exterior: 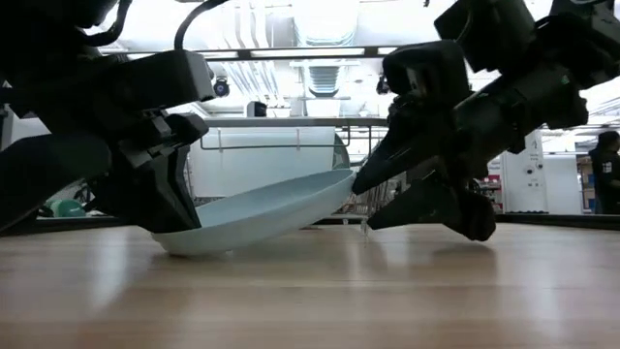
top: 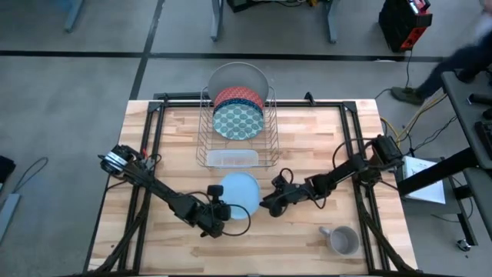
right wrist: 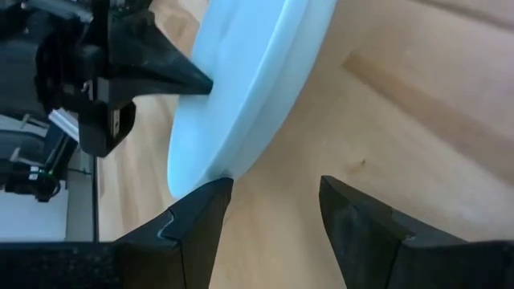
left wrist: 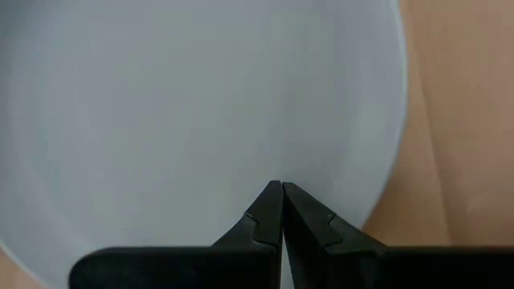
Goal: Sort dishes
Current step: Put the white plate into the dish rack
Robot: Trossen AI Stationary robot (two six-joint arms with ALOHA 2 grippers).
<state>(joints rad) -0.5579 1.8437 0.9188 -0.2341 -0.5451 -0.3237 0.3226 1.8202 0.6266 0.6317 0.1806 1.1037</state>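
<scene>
Light-blue plate (top: 241,191) tilted, left gripper (left wrist: 282,210) pressing low edge

Dish rack (top: 237,135) just beyond plate (top: 238,192)

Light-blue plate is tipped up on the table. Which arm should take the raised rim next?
Probably the right. The right gripper is open with its fingers at the raised rim of the light-blue plate. The left gripper, shut, presses the plate's low edge, holding the tilt.
</scene>
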